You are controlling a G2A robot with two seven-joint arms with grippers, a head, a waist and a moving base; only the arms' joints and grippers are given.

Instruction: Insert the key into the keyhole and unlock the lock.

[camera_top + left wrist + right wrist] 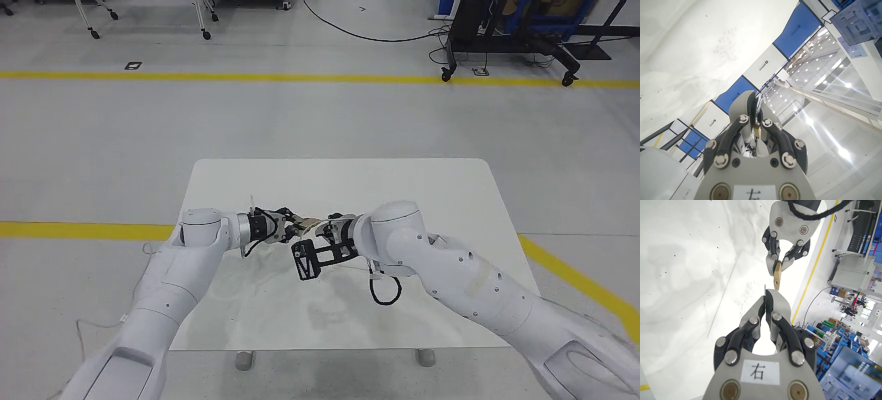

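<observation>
The right hand (767, 296) is pinched tight on the key (765, 289), whose thin blade (seen edge-on) pokes out just past its fingertips. Straight ahead of that hand, the left hand (778, 270) is clamped on the brass lock (777, 277). The lock sticks out beyond the left hand's fingers, with its keyhole (776, 282) end turned toward the right hand. The key's tip sits just beside the lock's near end, off to one side of the keyhole and not in it; a narrow gap shows between the two. From above, the left hand (285, 224) and right hand (325, 232) face each other fingertip to fingertip over the white bench (430, 190), with the lock (308, 222) between them.
</observation>
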